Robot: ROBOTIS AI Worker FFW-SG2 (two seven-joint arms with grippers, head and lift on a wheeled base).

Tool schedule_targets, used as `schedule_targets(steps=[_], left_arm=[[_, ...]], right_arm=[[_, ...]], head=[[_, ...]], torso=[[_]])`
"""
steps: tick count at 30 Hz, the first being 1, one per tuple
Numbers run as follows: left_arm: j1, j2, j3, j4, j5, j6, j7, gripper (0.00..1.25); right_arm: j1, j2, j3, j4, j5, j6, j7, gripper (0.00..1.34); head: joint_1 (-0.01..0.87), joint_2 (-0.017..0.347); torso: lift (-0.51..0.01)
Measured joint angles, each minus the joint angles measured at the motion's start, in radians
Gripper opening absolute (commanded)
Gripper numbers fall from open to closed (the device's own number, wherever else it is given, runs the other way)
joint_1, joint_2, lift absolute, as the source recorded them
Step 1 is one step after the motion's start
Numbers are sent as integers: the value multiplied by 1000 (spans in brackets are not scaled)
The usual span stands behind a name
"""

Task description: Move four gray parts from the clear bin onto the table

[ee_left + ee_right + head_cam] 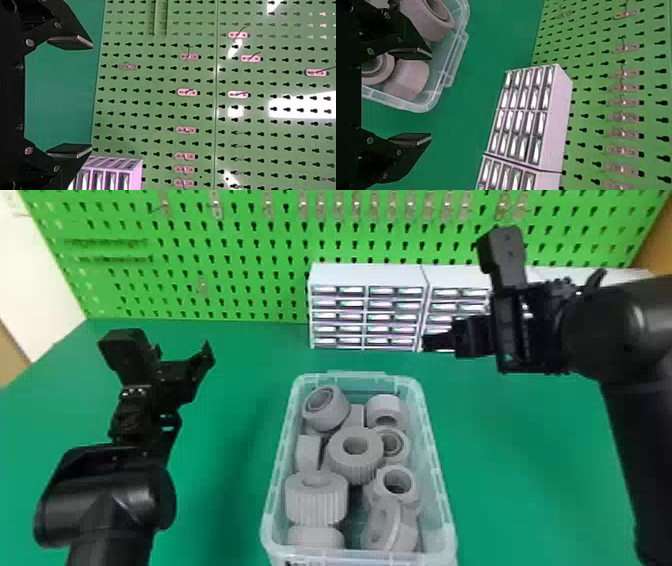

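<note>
Gray parts (316,505) inside clear bin (273,535)

Workshop, green pegboard (240,255), small-drawer cabinets (367,276)

Table (525,480): plain green top, spanning the head view from left edge to right under the arms; left border slants down toward the left side of the frame. Clear bin (270,530) stands on it, lower centre, long sides running up the frame, near end at the bottom edge. Two pale drawer cabinets, upper centre to upper right, stand beyond the bin: first cabinet (367,276), then second cabinet (455,276) just beside it, partly hidden.
</note>
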Motion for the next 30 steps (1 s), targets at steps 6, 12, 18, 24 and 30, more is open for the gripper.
schedule_targets(steps=[6,12,18,24,30], left_arm=[[0,0,1,0,13,0,0,899],[-9,0,-2,0,15,1,0,899],[-8,0,-3,0,17,3,0,899],[-13,0,-7,-2,21,6,0,899],[-22,0,-8,-5,31,6,1,899]], right_arm=[[-50,1,49,52,-51,42,0,807],[-84,3,98,109,-101,50,0,805],[-99,7,137,147,-128,54,0,805],[-116,17,176,184,-142,58,0,807],[-139,26,212,227,-160,75,0,807]], head=[[693,72],[693,72],[693,72],[693,72],[693,72]], torso=[[-52],[-52],[-52],[-52],[-52]])
